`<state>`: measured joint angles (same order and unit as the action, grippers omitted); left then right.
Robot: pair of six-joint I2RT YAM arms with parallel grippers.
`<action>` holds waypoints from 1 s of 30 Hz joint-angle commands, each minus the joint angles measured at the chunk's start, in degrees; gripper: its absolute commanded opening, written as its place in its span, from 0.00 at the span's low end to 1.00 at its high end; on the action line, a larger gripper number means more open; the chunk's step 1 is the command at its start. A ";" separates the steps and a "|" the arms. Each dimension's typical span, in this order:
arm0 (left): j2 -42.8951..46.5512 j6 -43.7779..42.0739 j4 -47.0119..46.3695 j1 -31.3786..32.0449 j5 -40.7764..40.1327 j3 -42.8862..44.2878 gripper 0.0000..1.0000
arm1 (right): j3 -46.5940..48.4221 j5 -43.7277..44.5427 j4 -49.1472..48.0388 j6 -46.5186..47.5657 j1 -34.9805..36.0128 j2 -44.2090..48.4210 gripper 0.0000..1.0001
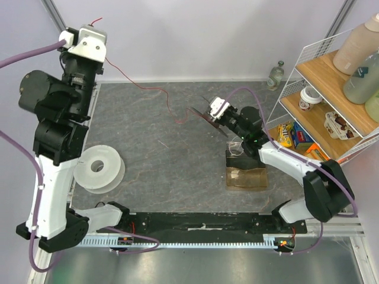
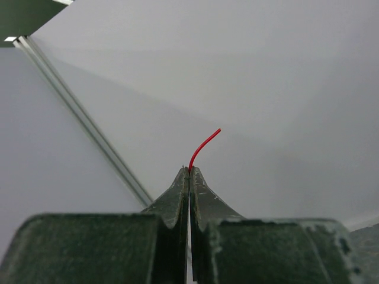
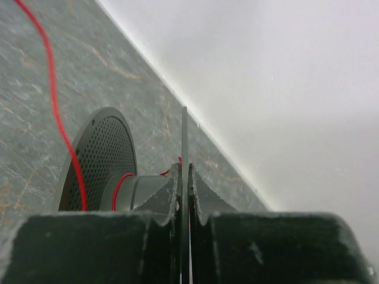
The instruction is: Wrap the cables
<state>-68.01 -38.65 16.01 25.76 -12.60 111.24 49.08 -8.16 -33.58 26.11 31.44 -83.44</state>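
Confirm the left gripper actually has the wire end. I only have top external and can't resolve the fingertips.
Observer: Yes. Left wrist shows the left gripper shut on the red wire, with a short curved tip poking out past the fingertips.
Operator: Right side?
Observer: The right gripper is shut on one thin flange of the dark spool, which sits edge-on between the fingers.
Operator: Any wire on it?
Observer: At least one red turn shows around the hub.
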 commanded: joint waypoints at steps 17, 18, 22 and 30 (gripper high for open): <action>-22.95 6.40 -8.09 -28.39 7.68 -17.62 0.02 | 18.32 -17.86 18.89 -22.31 -1.03 22.52 0.00; -23.31 6.66 -8.80 -28.40 7.77 -19.46 0.02 | 19.55 -16.29 19.69 -24.50 -1.12 22.88 0.00; -21.56 7.36 -11.26 -28.48 8.82 -28.78 0.02 | 24.74 -5.05 23.29 -31.28 -2.52 22.97 0.00; -17.25 3.50 -15.13 -28.57 8.21 -48.03 0.02 | 37.13 13.60 26.02 -43.06 -7.44 18.58 0.00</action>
<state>-89.62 -33.80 6.33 -2.74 -4.91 69.28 79.77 -6.79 -6.33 -8.05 25.56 -63.44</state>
